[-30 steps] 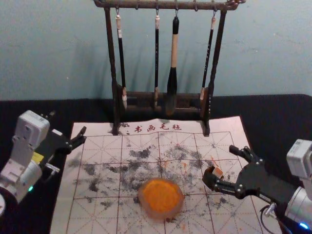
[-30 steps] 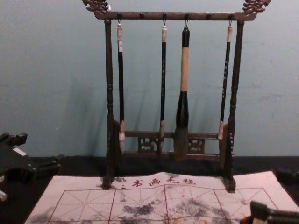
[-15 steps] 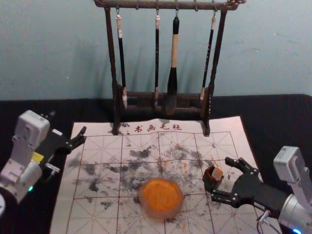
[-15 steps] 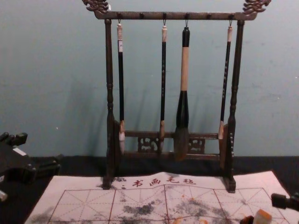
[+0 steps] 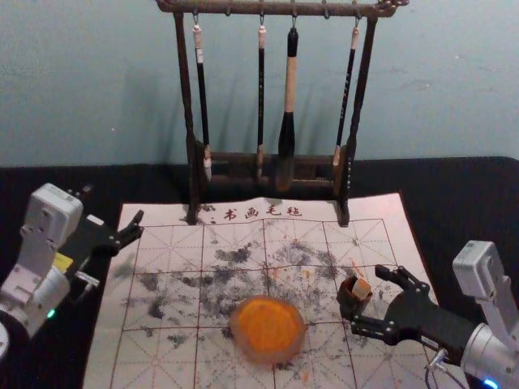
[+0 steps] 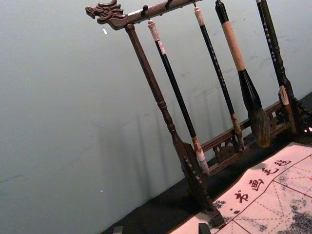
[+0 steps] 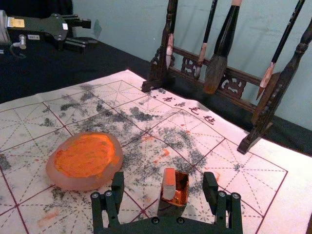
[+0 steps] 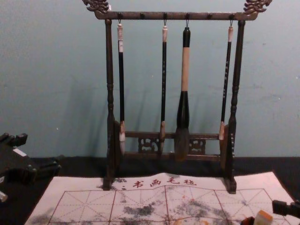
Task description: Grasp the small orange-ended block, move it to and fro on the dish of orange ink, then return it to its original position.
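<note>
Apparently the small orange-ended block point(image 7: 168, 183) is resting in its dark holder point(image 7: 170, 209), with its upper end projecting above the rim. Around it, the right gripper point(image 5: 368, 299) is holding its fingers spread, gripping nothing. Beside them, the dish of orange ink point(image 7: 78, 183) is lying on the marked calligraphy mat point(image 5: 389, 220). The task is probably at its start, with this pose preceding the grasp. Farther left, the left gripper point(image 5: 113, 203) is idling open near the mat's edge.

Open right pincer point(image 5: 369, 298) near small block point(image 5: 362, 288)
</note>
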Available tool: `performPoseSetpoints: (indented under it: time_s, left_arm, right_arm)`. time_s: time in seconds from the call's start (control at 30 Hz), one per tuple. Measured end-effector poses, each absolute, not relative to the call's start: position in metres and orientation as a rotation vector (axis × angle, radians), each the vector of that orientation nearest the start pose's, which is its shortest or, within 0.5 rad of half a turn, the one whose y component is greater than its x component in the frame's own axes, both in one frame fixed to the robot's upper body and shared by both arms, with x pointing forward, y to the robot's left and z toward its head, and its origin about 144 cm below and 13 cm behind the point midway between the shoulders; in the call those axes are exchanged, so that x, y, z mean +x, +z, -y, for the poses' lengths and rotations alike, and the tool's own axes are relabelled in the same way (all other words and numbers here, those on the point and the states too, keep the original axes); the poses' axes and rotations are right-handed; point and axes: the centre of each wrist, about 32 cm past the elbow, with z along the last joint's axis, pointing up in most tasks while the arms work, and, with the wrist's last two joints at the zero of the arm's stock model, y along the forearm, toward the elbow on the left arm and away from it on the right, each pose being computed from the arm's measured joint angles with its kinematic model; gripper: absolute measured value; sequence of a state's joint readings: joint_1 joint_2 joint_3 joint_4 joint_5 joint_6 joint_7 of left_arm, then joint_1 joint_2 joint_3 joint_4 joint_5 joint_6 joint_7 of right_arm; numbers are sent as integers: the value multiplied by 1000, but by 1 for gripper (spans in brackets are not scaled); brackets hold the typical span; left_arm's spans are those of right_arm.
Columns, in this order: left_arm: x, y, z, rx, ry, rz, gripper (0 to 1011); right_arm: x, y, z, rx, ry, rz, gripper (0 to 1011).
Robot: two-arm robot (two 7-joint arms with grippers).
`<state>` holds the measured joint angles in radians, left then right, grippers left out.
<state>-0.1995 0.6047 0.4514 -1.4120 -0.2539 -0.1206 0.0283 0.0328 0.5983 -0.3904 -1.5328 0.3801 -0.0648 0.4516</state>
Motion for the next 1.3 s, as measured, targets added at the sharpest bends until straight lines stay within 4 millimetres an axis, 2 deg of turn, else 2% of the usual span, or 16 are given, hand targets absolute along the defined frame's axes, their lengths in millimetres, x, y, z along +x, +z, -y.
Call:
performPoseSetpoints:
  time_s: [1.07, 1.3]
  left_arm:
    - [489, 1140, -310, 304, 1248, 285, 1001]
    - [489, 1140, -310, 304, 1248, 285, 1001]
  right_arm:
    - [446, 1124, 298, -253, -785, -14, 1000]
    - [446, 1125, 298, -252, -785, -13, 882]
